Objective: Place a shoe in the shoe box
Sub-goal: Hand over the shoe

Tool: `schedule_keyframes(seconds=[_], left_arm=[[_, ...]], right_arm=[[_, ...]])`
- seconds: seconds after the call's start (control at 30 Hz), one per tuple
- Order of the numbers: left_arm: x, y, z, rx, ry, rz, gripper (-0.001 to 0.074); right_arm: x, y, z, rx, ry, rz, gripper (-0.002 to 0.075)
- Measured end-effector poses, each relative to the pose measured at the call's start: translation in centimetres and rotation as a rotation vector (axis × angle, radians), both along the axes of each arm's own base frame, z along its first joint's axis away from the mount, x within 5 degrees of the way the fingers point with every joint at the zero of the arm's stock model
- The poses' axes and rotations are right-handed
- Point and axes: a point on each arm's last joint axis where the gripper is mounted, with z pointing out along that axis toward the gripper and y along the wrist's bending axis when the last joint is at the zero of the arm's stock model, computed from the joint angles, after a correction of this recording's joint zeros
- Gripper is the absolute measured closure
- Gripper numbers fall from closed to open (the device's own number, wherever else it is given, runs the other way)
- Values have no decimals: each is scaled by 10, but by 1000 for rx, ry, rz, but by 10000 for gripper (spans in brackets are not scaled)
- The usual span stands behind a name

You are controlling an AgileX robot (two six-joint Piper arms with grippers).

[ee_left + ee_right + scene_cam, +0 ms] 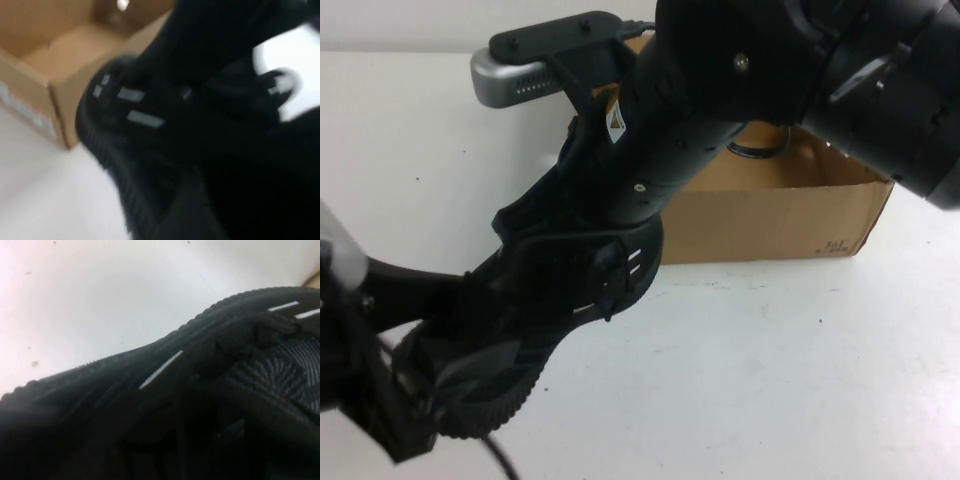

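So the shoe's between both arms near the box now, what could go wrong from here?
1. The shoe sits outside the shoe box, by its near wall; moving it straight across could hit that wall or push the box.
2. Both arms crowd the shoe: the left gripper at its lower end, the right gripper above it. Uneven motion could twist or drop it.
3. The right arm hides much of the box opening in the high view, so placement is hard to judge.
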Motion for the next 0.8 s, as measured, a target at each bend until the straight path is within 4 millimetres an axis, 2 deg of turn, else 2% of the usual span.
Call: schedule_keyframes(seconds=[0.03,0.1,0.13,0.17,0.23,0.4,0.47,0.53,0.7,0.8], left_arm=[[5,0,-3,4,26,18,281],[13,-3,-10,9,83,35,478],[16,-4,-13,10,98,38,549],[19,-5,-15,4,112,39,610],[22,-8,-16,-5,118,25,670],[22,-10,-15,-20,102,5,692],[22,-10,-15,-21,101,4,693],[22,-10,-15,-18,106,-8,699],[19,-12,-18,-1,126,-57,705],[16,-13,-16,10,122,-96,705]], right_arm=[[0,1,1,3,-1,0,731],[1,1,1,2,-2,0,731],[1,0,1,-9,-4,-1,731],[0,-1,1,-16,2,-1,731],[0,-3,1,-30,11,0,730],[0,-5,1,-52,6,25,725],[0,-5,2,-56,-5,42,692],[-1,-4,3,-46,-9,71,626],[-6,-1,14,-18,-57,205,318],[-8,-1,32,8,-138,284,243]])
